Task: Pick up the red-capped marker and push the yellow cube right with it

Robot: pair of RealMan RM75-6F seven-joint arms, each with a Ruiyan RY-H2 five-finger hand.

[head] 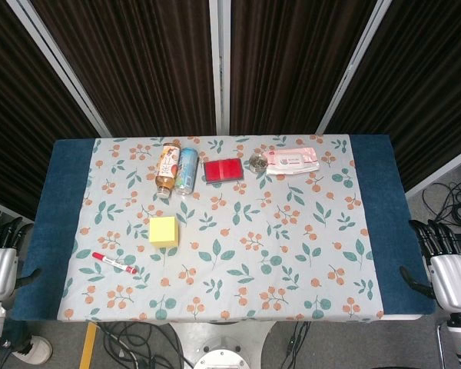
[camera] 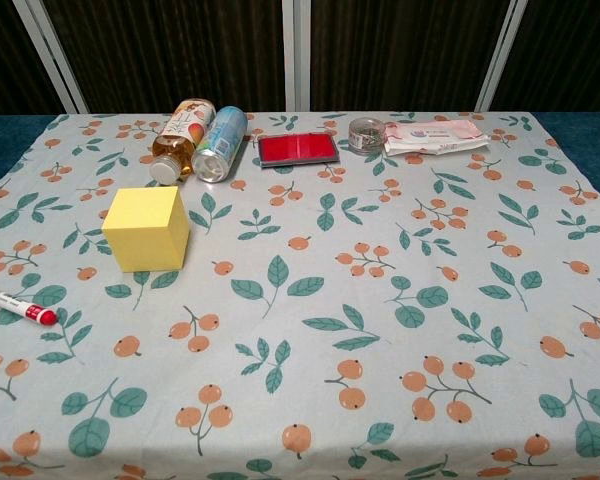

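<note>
The red-capped marker [head: 114, 263] lies flat on the patterned cloth near the front left; in the chest view the marker [camera: 16, 305] shows at the left edge, red tail end pointing right. The yellow cube [head: 164, 231] stands just behind and to the right of it, and the cube [camera: 147, 228] is upright. My left hand [head: 0, 261] hangs beside the table's left edge, holding nothing, fingers apart. My right hand [head: 446, 265] hangs off the right edge, likewise holding nothing. Neither hand shows in the chest view.
At the back lie a tea bottle [head: 167, 168] and a can [head: 187, 171] side by side, a red case [head: 223, 170], a small round tin [head: 258, 161] and a wipes packet [head: 292, 161]. Blue table [head: 65, 169] borders the cloth.
</note>
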